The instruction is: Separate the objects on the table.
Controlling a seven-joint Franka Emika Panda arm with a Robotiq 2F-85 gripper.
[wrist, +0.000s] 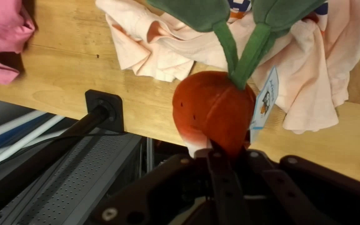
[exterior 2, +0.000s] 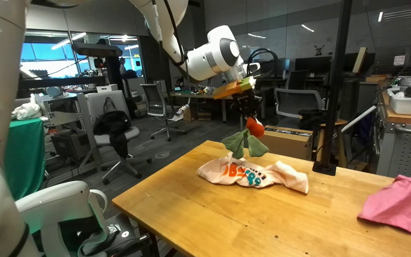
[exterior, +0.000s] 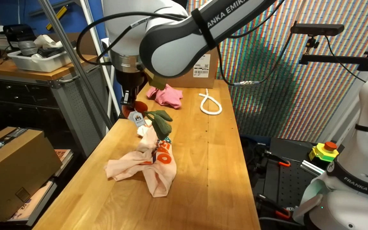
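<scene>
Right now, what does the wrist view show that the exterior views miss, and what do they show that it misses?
Only the wrist view shows two small dark marks on the round orange-red plush toy with green fabric leaves.

Only the exterior views show the robot's white jointed arm and, in an exterior view, the white rope loop.

Shared: that plush toy held in the black two-finger gripper, the peach cloth with printed lettering, the crumpled pink cloth and the light wooden tabletop.

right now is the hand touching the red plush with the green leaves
Touching. The wrist view shows the hand closed on the red plush, the end opposite its green leaves pinched between the fingers.
</scene>
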